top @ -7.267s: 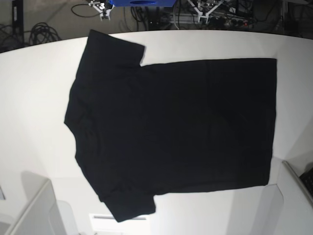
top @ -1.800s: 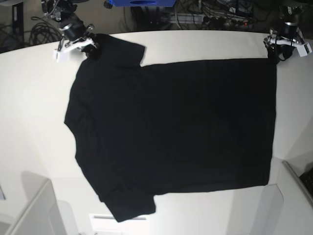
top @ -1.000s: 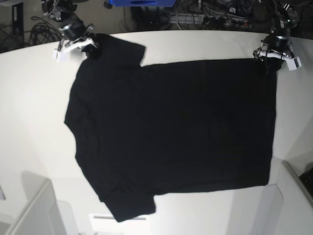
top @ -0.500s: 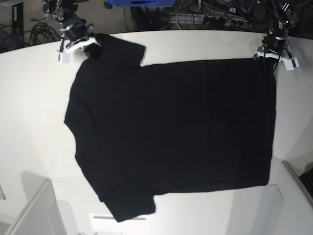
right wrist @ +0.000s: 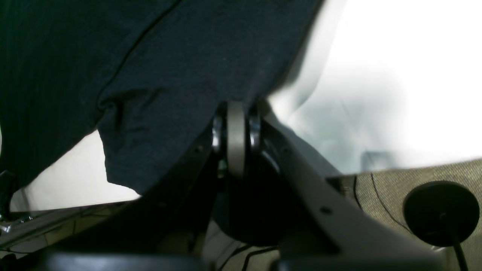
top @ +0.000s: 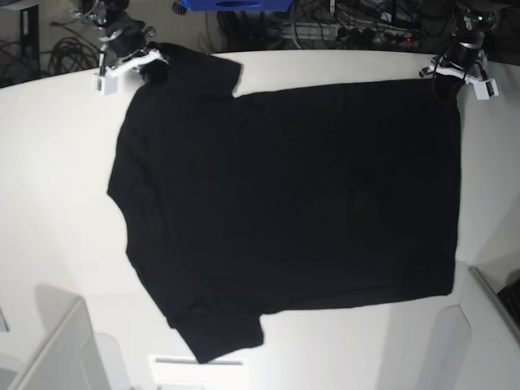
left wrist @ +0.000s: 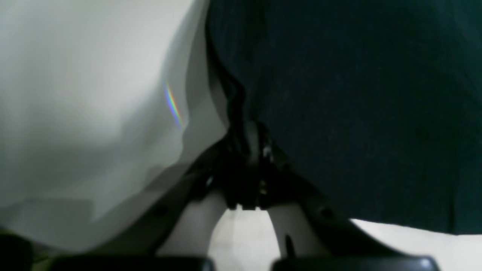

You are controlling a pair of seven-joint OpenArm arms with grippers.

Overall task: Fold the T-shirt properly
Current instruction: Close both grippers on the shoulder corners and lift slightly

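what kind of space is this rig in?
Looks like a robotics lab or data-collection bench: a bare white table carrying only the T-shirt, loose cable bundles on the floor behind, and a blue equipment base.

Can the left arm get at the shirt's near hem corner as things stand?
Probably not yet: the left gripper is shut on the T-shirt at its far hem corner, so it must release first. Nothing lies on the cloth between.

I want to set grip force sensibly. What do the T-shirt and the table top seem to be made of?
T-shirt: soft knit cloth, probably cotton jersey, matte black; it wrinkles and drapes where the fingers pinch it. Table: a smooth, hard white surface with a slight sheen; whether laminate or painted board cannot be told.
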